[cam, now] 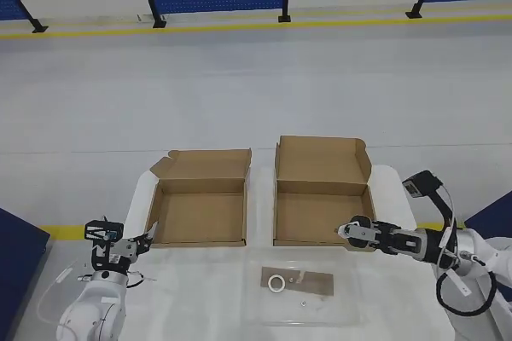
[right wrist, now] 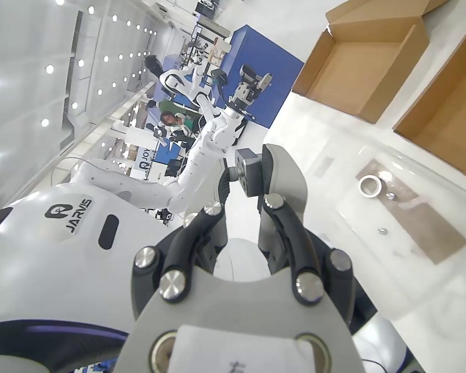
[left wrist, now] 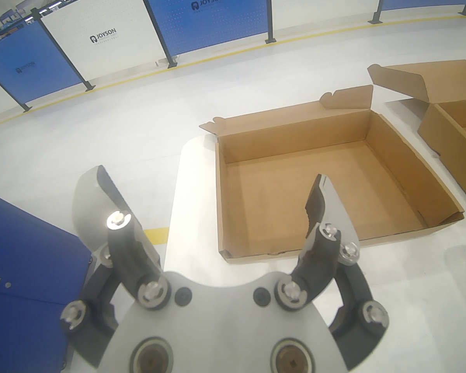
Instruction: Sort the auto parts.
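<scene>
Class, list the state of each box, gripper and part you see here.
Left brown cardboard box: lid open, empty.
Right brown cardboard box: lid open, empty.
Left gripper: open, holding nothing.
Right gripper: shut on grey square metal part.
White ring: lying flat in clear tray.

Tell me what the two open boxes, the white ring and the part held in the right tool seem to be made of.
The left box and the right box: brown cardboard, matte, with folded flaps. The white ring: likely plastic or rubber, smooth; its look leaves this open. The grey part in the right tool: probably metal, dull grey, with a round stub.
</scene>
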Tool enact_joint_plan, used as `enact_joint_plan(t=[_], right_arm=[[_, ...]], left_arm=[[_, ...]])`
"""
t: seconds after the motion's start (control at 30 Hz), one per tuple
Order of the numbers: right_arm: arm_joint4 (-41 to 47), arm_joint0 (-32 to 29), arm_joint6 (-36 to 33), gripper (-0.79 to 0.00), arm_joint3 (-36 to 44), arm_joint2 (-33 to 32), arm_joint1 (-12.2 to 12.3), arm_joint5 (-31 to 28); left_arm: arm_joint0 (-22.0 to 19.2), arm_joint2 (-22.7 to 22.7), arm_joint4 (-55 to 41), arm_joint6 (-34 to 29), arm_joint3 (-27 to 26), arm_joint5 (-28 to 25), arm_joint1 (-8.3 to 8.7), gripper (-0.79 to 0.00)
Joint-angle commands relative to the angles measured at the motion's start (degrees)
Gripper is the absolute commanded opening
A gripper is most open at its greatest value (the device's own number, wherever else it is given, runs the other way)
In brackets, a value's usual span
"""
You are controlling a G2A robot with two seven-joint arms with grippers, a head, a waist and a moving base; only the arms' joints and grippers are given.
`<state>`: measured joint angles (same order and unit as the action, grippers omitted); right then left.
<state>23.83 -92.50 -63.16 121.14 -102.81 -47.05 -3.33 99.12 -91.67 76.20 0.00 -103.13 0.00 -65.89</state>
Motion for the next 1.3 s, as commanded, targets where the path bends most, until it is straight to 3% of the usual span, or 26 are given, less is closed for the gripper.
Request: enact_joint_plan(t=[0.0, 0.07, 0.27, 0.57, 0.67, 1.0, 1.27], right_arm=[[0.0, 0.0, 0.0, -0.785, 0.0, 0.0, 0.0, 0.0], [-1.02, 0.03, 0.39, -0.785, 0.24, 0.03, 0.02, 0.16], [-18.72, 4.62, -2.94, -0.785, 1.5, 2.51, 1.17, 8.67], [-33.71, 16.94, -7.11, -0.785, -3.44, 15.07, 1.8, 19.04], [-35.75, 18.58, -6.74, -0.785, -4.7, 18.15, 1.66, 19.7], [-36.23, 18.31, -5.95, -0.785, -4.72, 18.48, 1.63, 19.5], [-52.86, 25.76, -6.97, -0.785, -8.84, 26.74, 1.51, 24.61]], left_arm=[[0.0, 0.0, 0.0, 0.0, 0.0, 0.0, 0.0, 0.0], [0.0, 0.0, 0.0, 0.0, 0.0, 0.0, 0.0, 0.0], [0.0, 0.0, 0.0, 0.0, 0.0, 0.0, 0.0, 0.0], [0.0, 0.0, 0.0, 0.0, 0.0, 0.0, 0.0, 0.0], [0.0, 0.0, 0.0, 0.0, 0.0, 0.0, 0.0, 0.0], [0.0, 0.0, 0.0, 0.0, 0.0, 0.0, 0.0, 0.0], [0.0, 0.0, 0.0, 0.0, 0.0, 0.0, 0.0, 0.0]])
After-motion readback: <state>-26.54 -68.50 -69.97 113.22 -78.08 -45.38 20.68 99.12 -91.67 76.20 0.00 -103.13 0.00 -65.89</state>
